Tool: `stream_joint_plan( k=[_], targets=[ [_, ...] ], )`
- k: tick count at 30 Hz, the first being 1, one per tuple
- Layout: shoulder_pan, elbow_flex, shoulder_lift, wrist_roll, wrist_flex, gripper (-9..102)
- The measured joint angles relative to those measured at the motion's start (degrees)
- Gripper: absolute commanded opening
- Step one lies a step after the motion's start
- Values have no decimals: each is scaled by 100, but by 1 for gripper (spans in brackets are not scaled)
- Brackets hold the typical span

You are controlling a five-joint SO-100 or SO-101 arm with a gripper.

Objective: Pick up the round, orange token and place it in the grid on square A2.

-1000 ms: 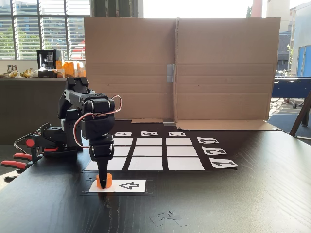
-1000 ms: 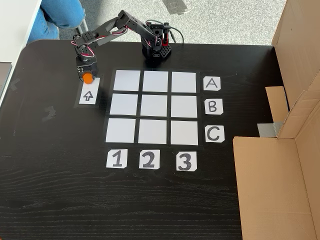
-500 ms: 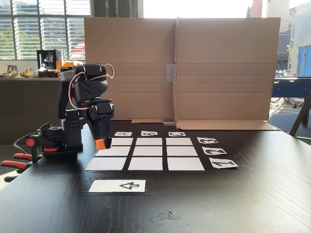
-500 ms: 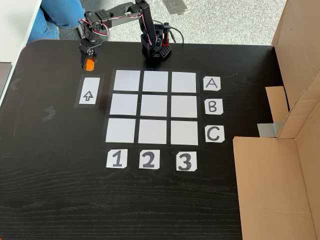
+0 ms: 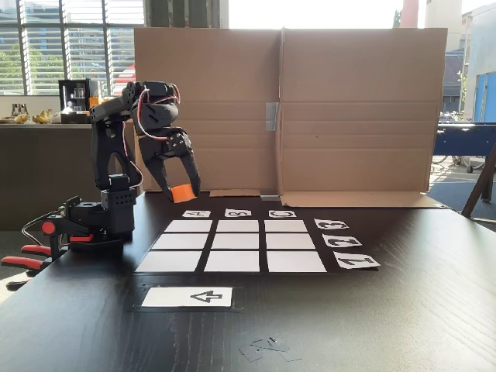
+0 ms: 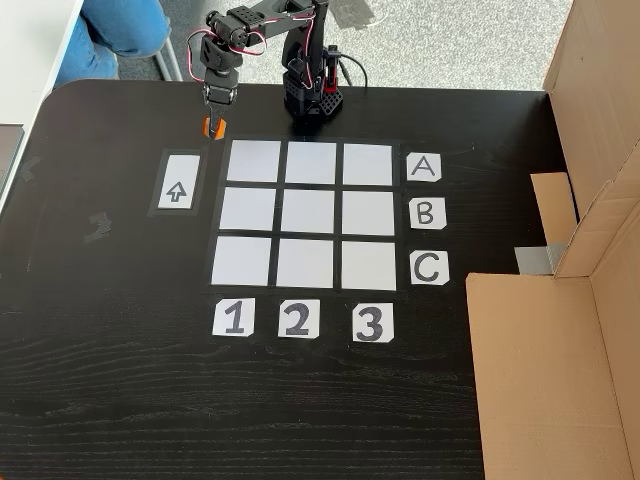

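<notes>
My gripper [image 5: 181, 194] is shut on the small orange token [image 5: 184, 192] and holds it in the air, well above the table. In the fixed view from above, the token [image 6: 213, 127] hangs in the gripper [image 6: 213, 121] just left of the grid's top-left cell. The grid [image 6: 246, 212] is a 3x3 array of white rectangles with letter cards on its right and number cards below. Square A2 [image 6: 312, 162] is the top-middle cell there and lies bare. In the low fixed view, square A2 [image 5: 179, 241] is the left column's middle cell.
A white card with a black arrow [image 5: 187, 297] lies in front of the grid. A tall cardboard wall [image 5: 310, 108] stands behind it. The arm's base [image 5: 105, 221] and red clamps [image 5: 27, 260] sit at the left. A person's blue-clad leg [image 6: 120, 25] shows beyond the table.
The gripper lifted the token off the arrow card, rose, and swung back toward the arm's base and the A side of the grid.
</notes>
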Motion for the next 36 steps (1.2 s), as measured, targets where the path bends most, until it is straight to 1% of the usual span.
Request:
stream_joint_plan(
  k=[3, 13, 17, 23, 32, 36],
  targets=[
    [-378, 554, 404, -422, 9, -1],
    [-1696, 1749, 1195, -896, 9, -1],
    [-2382, 2355, 1564, -958, 9, -1],
    [-3006, 2936, 1784, -984, -44, 0],
    [-3375, 3867, 1784, -1063, -439, 0],
    [-3507, 4324, 1705, -1090, -817, 0]
  ],
)
